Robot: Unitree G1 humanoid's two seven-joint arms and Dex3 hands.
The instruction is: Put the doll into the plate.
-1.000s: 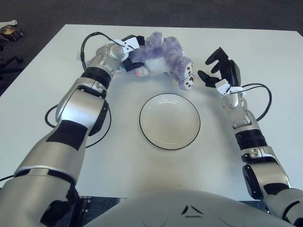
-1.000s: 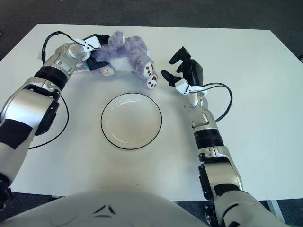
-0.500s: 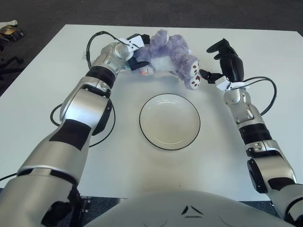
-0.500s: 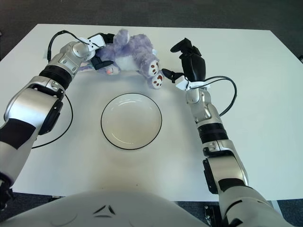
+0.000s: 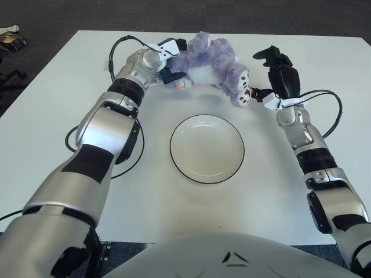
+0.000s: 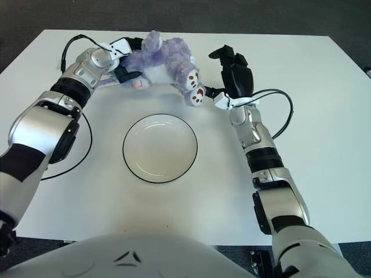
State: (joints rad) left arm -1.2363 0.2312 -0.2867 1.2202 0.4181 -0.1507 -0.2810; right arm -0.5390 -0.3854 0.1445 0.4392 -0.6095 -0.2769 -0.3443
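Left hand (image 5: 167,58): fingers pressed against the head end of the purple doll (image 5: 211,63). Right hand (image 5: 277,72): fingers spread, one touching the doll's foot. Doll sits between both hands at the far side of the white desk (image 5: 69,87), beyond the empty plate (image 5: 207,149).
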